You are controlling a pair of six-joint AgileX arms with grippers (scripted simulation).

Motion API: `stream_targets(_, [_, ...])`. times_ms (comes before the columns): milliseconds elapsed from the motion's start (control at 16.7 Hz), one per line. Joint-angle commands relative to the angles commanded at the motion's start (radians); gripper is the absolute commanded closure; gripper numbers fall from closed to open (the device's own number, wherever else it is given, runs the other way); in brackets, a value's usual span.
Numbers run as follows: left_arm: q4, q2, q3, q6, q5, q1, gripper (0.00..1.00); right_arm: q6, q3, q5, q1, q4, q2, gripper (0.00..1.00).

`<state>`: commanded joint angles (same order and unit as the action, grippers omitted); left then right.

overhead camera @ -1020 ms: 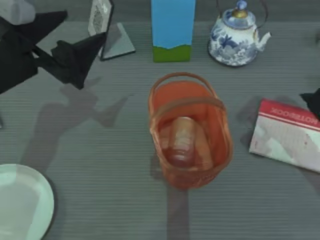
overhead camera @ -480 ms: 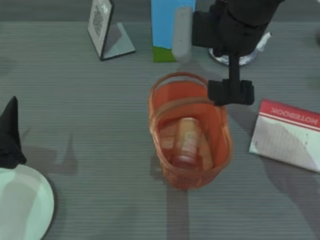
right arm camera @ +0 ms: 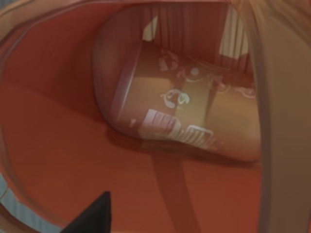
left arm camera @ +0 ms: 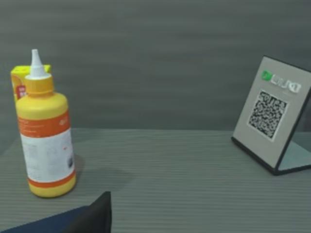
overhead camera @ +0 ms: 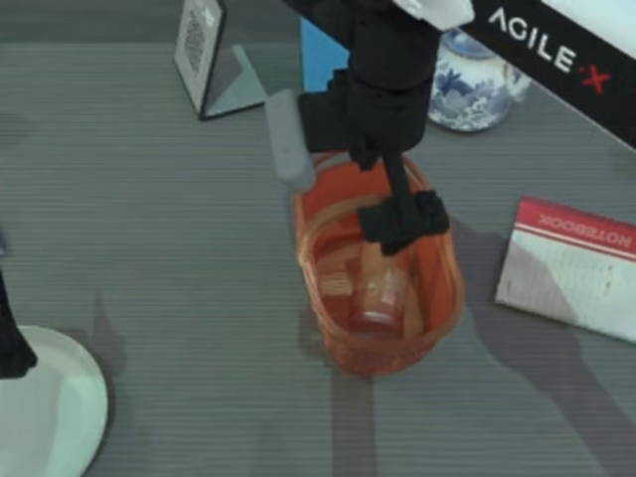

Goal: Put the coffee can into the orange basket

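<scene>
Reached far across the table (overhead camera: 179,248) with the right arm (overhead camera: 556,50), now in from the right side and over the middle, farther in than half a second ago. Pulled the left arm (overhead camera: 10,343) back to the left edge beside the white plate (overhead camera: 50,407); cannot tell the left gripper's (left arm camera: 95,216) state. Left the orange basket (overhead camera: 452,288) standing mid-table as before. Brought the right gripper (overhead camera: 402,219) over the basket's inside, just above the coffee can (overhead camera: 383,293). Holding nothing by the look of it; wide or narrow cannot be told. Kept the can lying on its side on the basket's bottom, about where it lay a second ago. Judged placed already, with no further carry needed.
</scene>
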<state>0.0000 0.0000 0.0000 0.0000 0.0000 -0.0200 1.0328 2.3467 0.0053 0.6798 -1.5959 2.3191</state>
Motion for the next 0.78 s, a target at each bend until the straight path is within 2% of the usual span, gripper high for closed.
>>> stream_targets(300, [0.0, 0.0, 0.0, 0.0, 0.0, 0.0, 0.0, -0.001, -0.006, 0.0, -0.004, 0.005, -0.001, 0.0])
stream_targets(780, [0.0, 0.0, 0.0, 0.0, 0.0, 0.0, 0.0, 0.0, -0.128, 0.0, 0.001, 0.101, -0.028, 0.0])
